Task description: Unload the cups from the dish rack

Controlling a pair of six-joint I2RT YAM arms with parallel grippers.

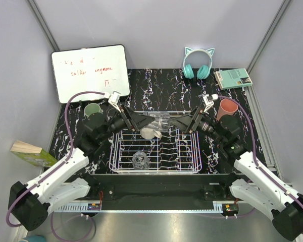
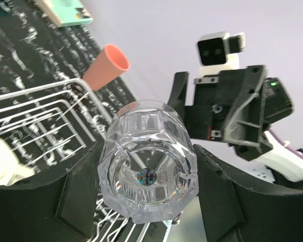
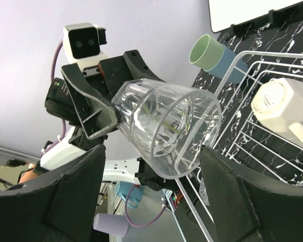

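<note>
A clear glass hangs on its side above the white wire dish rack. My left gripper is shut on its thick base, one finger on each side. My right gripper stands open around the glass's rim, with a gap at its left finger. In the rack lie a cream mug and a second clear glass. The pink cup stands on the table to the right; the green and blue cup stands to the left.
A whiteboard leans at the back left, with teal cat-ear headphones and a teal box at the back right. A green book lies off the table's left edge. The two arms meet nose to nose over the rack.
</note>
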